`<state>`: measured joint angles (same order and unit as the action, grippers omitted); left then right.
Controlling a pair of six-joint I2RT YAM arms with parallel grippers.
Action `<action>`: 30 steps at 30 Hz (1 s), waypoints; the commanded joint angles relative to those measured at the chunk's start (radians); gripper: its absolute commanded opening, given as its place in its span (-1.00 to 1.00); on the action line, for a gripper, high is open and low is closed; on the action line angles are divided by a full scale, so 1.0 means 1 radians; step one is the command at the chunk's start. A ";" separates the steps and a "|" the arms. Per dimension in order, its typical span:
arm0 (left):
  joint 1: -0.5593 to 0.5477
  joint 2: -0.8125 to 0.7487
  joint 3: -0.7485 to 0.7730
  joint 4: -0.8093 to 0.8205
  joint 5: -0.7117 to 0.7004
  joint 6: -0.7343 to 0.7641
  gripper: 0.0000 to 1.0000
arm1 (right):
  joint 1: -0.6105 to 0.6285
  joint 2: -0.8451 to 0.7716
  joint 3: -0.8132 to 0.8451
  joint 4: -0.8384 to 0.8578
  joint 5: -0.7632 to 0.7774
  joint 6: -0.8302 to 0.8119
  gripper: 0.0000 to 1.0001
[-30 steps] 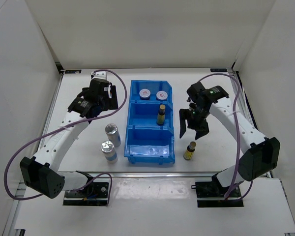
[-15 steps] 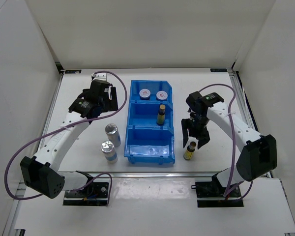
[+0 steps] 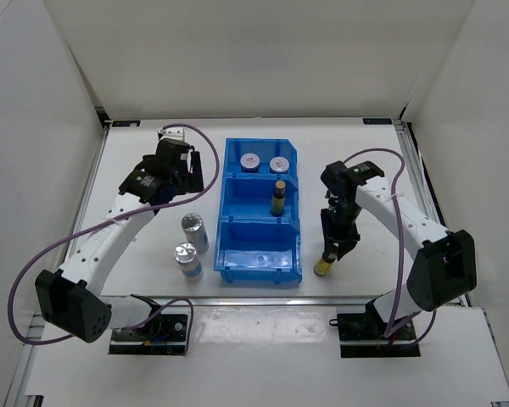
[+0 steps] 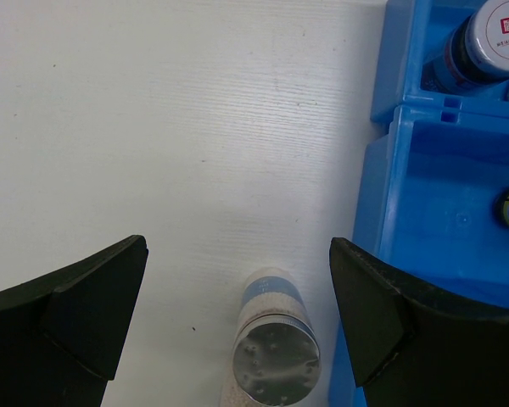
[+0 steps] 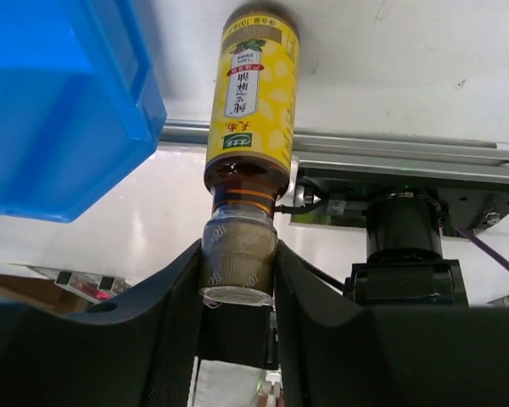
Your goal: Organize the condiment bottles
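We work on a white table [image 3: 369, 278] boxed in by plain white walls [image 3: 254, 59], with a blue plastic three-compartment bin [image 3: 259, 273] at its middle. The slim amber yellow-labelled bottle [image 5: 253, 93] is just right of the bin's nearest compartment, by the table's near edge. Its long axis runs in line with the fingers, the cap in the grip and the base tipped toward that edge. Our right gripper [image 5: 237, 254] is clamped on the cap. A second ago its jaws were spread, farther back beside the middle compartment. Our left gripper [image 4: 237, 288] hangs spread above a silver-topped blue-white cylinder [image 4: 274, 360], unmoved.
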<state>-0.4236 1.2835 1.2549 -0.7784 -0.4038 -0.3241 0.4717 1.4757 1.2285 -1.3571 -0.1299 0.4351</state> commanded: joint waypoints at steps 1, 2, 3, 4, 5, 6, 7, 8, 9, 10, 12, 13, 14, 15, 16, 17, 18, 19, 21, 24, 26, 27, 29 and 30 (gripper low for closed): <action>0.000 -0.047 -0.003 0.007 -0.013 -0.010 1.00 | 0.001 0.005 0.041 -0.273 0.038 -0.009 -0.71; 0.000 -0.047 -0.003 0.007 -0.013 -0.010 1.00 | 0.001 -0.006 0.057 -0.274 0.050 -0.009 -0.76; 0.000 -0.047 -0.003 0.007 -0.013 -0.010 1.00 | 0.001 -0.018 0.074 -0.274 0.059 -0.009 -0.88; 0.000 -0.056 -0.003 0.007 -0.023 -0.010 1.00 | -0.008 -0.038 0.115 -0.274 0.059 -0.009 -0.93; 0.000 -0.056 -0.003 0.016 -0.023 -0.010 1.00 | -0.008 -0.038 0.141 -0.274 0.041 -0.009 -0.98; 0.000 -0.056 -0.003 0.016 -0.023 -0.010 1.00 | -0.008 -0.048 0.169 -0.274 0.032 -0.018 -1.00; 0.000 -0.056 -0.003 0.016 -0.023 -0.010 1.00 | -0.008 -0.048 0.196 -0.274 0.023 -0.018 -1.00; 0.000 -0.056 -0.012 0.016 -0.032 -0.010 1.00 | -0.008 -0.048 0.257 -0.274 0.013 -0.018 -1.00; 0.000 -0.056 -0.012 0.016 -0.032 -0.010 1.00 | -0.008 -0.037 0.287 -0.274 0.013 -0.009 -1.00; 0.000 -0.056 -0.012 0.016 -0.032 -0.010 1.00 | -0.008 -0.037 0.316 -0.274 0.013 -0.009 -1.00; 0.000 -0.065 -0.012 0.016 -0.032 -0.001 1.00 | -0.018 -0.028 0.397 -0.274 0.013 0.008 -1.00; 0.000 -0.065 -0.012 0.016 -0.032 -0.001 1.00 | -0.018 -0.028 0.422 -0.274 0.013 0.025 -1.00; 0.000 -0.065 -0.012 0.016 -0.032 -0.001 1.00 | -0.018 -0.028 0.446 -0.274 0.030 0.037 -1.00; 0.000 -0.065 -0.012 0.016 -0.032 -0.001 1.00 | -0.027 -0.028 0.489 -0.274 0.041 0.037 -1.00; 0.000 -0.065 -0.012 0.016 -0.041 -0.001 1.00 | -0.027 -0.028 0.509 -0.274 0.041 0.037 -1.00; 0.000 -0.065 -0.012 0.016 -0.041 -0.001 1.00 | -0.041 -0.028 0.531 -0.274 0.041 0.037 -1.00; 0.000 -0.075 -0.012 0.016 -0.041 -0.001 1.00 | -0.053 -0.028 0.555 -0.274 0.055 0.037 -1.00; 0.000 -0.075 -0.021 0.016 -0.041 -0.001 1.00 | -0.064 -0.028 0.609 -0.274 0.055 0.037 -1.00; 0.000 -0.075 -0.022 0.025 -0.041 -0.001 1.00 | -0.064 -0.015 0.675 -0.274 0.065 0.002 -1.00; 0.000 -0.075 -0.022 0.025 -0.041 -0.001 1.00 | -0.064 0.046 0.822 -0.274 0.024 -0.080 -1.00; 0.000 -0.075 -0.022 0.025 -0.041 -0.001 1.00 | -0.041 0.093 0.890 -0.274 0.000 -0.117 -1.00; 0.000 -0.075 -0.022 0.025 -0.041 -0.001 1.00 | -0.019 0.109 0.945 -0.274 0.000 -0.127 -1.00; 0.000 -0.075 -0.022 0.025 -0.041 0.008 1.00 | 0.004 0.155 0.992 -0.274 0.000 -0.136 -1.00; 0.000 -0.075 -0.022 0.025 -0.041 0.008 1.00 | 0.016 0.172 1.014 -0.264 0.000 -0.148 -1.00</action>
<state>-0.4236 1.2434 1.2366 -0.7731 -0.4278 -0.3225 0.4530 1.5997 2.1681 -1.3823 -0.0910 0.3470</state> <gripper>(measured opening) 0.990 0.386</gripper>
